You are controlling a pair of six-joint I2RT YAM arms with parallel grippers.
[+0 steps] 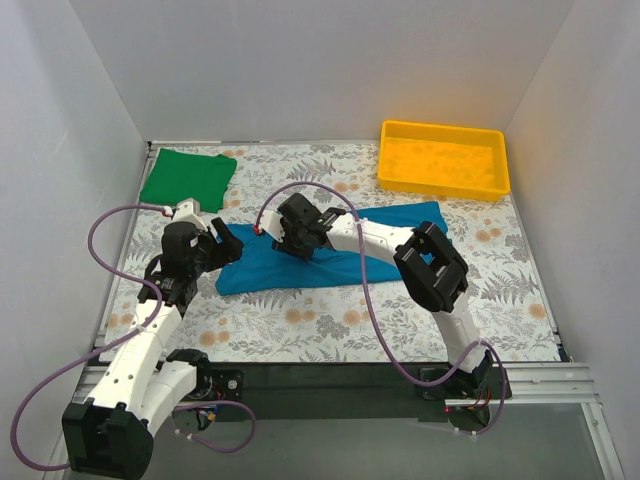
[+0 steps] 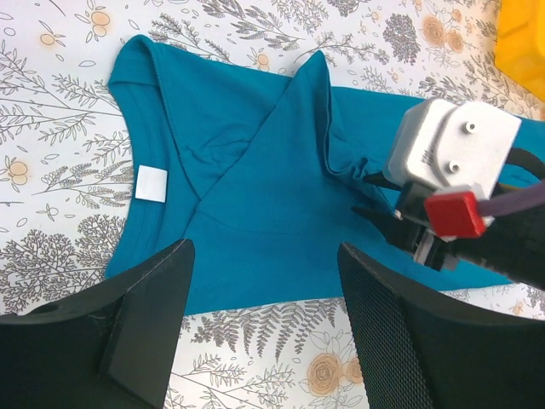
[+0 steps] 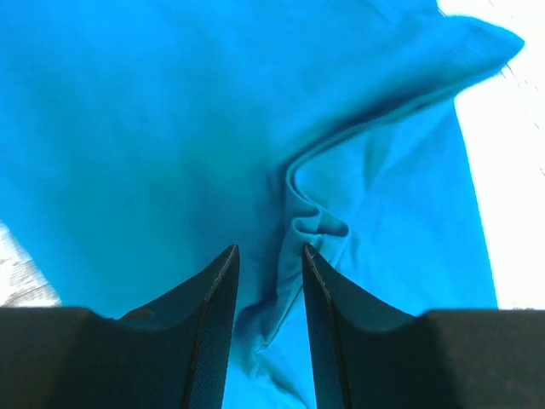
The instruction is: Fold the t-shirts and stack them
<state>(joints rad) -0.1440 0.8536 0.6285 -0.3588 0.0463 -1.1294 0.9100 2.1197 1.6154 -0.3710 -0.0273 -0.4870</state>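
Note:
The teal-blue t-shirt point(image 1: 340, 262) lies spread across the middle of the table, with its collar and white label point(image 2: 153, 183) toward the left. My right gripper point(image 1: 296, 243) is pressed down on the teal-blue t-shirt point(image 3: 170, 128). Its jaws stand narrowly open astride a raised ridge of the cloth point(image 3: 294, 230), which is not clamped. My left gripper point(image 2: 264, 251) hovers wide open over the near left edge of the teal-blue t-shirt point(image 2: 255, 162), holding nothing. The green t-shirt point(image 1: 188, 178) lies folded at the far left.
A yellow plastic tray point(image 1: 443, 183) stands at the far right corner. White walls close in the floral table point(image 1: 330, 330) on three sides. The two grippers sit close together over the shirt's left end.

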